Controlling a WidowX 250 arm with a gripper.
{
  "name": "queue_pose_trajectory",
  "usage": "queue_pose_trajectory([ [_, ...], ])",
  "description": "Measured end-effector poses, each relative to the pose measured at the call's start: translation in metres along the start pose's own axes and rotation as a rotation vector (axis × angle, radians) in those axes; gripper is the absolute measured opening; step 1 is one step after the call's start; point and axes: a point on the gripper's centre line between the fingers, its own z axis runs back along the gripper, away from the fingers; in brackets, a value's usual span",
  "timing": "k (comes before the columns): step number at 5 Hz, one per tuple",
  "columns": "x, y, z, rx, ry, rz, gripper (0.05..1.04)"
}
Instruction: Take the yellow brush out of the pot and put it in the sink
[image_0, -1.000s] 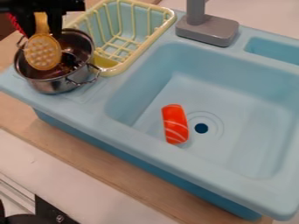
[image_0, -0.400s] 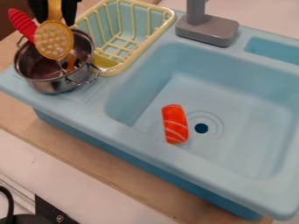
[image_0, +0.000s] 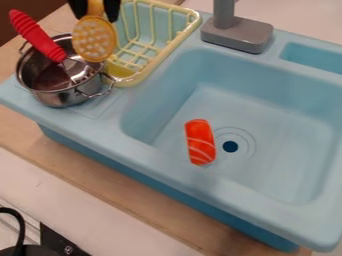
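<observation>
In the camera view, the black two-finger tool (image_0: 95, 10) is seen at the upper left. Its fingers are parted by about the width of a handle, and between them is gripped the yellow brush with pale bristles (image_0: 95, 39), its head hanging downward just below the tool. The head is seen against the near-side edge of the yellow wire-style dish rack (image_0: 163, 55) and the rim of the shiny metal pot (image_0: 63, 97), which sits below and to the left of the tool. A utensil with a ridged red handle (image_0: 37, 36) is left leaning in the pot, left of the tool. The light-blue plastic sink (image_0: 287, 140) is set below and to the right of the tool on the wooden bench (image_0: 133, 197); in its basin an orange, white-striped toy piece (image_0: 200, 142) is found beside the drain.

The removal from the pot is judged done, or nearly so: the brush appears to be raised above the rim, though the clearance cannot be told exactly. The carry rightward and down to the basin is left, then the lowering and the release.
</observation>
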Motion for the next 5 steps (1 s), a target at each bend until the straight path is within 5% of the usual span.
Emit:
queue_pose_trajectory([
  [5,-0.030,-0.079,-0.028,-0.163,0.024,-0.104,0.337],
])
